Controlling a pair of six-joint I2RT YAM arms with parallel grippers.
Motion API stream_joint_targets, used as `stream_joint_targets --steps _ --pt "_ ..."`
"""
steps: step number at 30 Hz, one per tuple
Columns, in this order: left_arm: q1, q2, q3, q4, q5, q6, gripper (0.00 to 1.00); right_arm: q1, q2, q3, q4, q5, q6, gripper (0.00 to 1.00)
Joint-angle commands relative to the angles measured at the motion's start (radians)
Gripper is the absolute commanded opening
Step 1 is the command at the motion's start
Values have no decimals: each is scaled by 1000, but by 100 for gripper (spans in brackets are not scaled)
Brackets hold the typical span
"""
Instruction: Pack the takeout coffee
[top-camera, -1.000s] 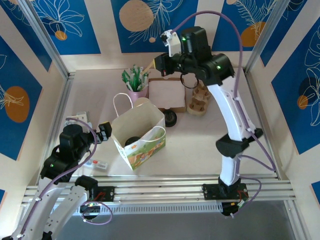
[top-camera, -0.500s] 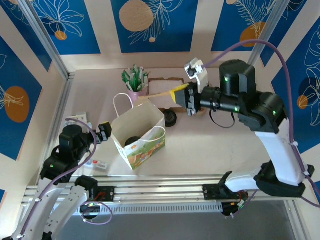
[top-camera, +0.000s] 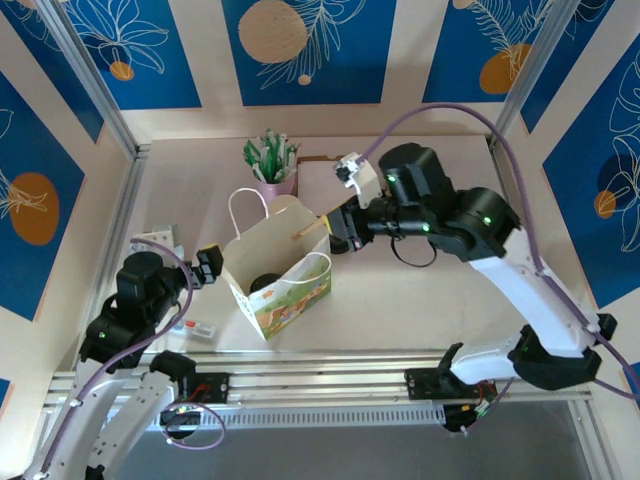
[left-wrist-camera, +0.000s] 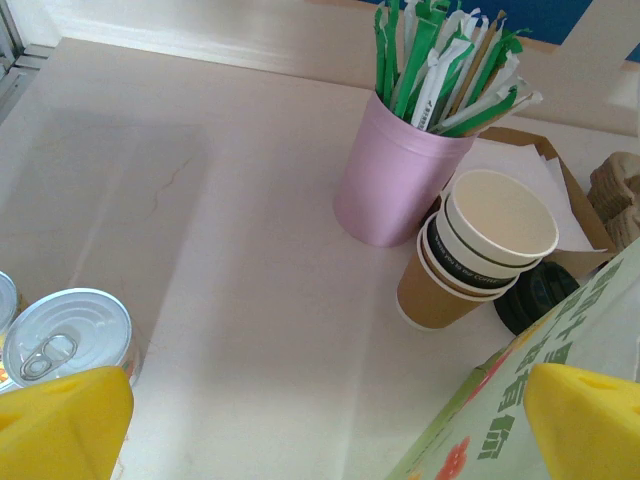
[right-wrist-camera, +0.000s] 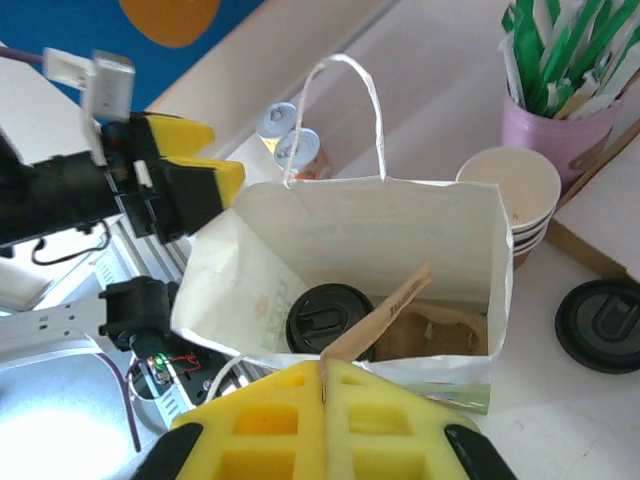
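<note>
- Takeout coffee (right-wrist-camera: 330, 318) stands upright, lid up, inside the paper bag (top-camera: 275, 245), mid-worktop (top-camera: 400, 290).
- Right jaws, at the bag's 2 o'clock, are pinched tight on a thin tan strip (right-wrist-camera: 385, 310). Left jaws, at its 9 o'clock, are spread wide and empty.
- I judge the cup light, crushable and spill-prone, so I'd grip the wall under the lid.
- Count: one coffee, one bag, three stacked cups (left-wrist-camera: 480, 255), one loose lid (right-wrist-camera: 605, 325), two cans (right-wrist-camera: 303, 150).

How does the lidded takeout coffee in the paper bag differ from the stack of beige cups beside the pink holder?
The takeout coffee is capped in black; the stack of beige cups is open-topped. The takeout coffee sits inside the paper bag; the stack of beige cups stands outside it, by the pink holder. The takeout coffee is one cup; the stack of beige cups holds several nested. Both stand mouth up.
</note>
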Motion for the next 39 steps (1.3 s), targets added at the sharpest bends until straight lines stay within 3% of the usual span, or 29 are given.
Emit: stream_joint_targets --steps 1,9,16,21,28,32,35,39 --pt "-6 -19 -8 12 13 16 100 9 78 50 -42 7 28 0" --pt "-6 -16 -8 12 18 20 100 52 351 258 -244 93 18 0" --pt "-6 -18 -10 15 17 21 100 59 411 278 -264 143 8 1" --pt "-7 -12 -9 15 22 22 100 57 435 280 -284 147 5 9" --pt "-6 -9 -10 17 21 24 100 57 427 330 -269 120 -8 34" --pt "-6 -9 -8 15 20 24 100 44 432 377 -273 109 -13 41" --pt "-6 -9 -9 15 18 24 100 -2 412 398 -260 131 -10 48" --pt "-6 -6 -9 17 19 24 100 -139 409 369 -205 112 -12 58"
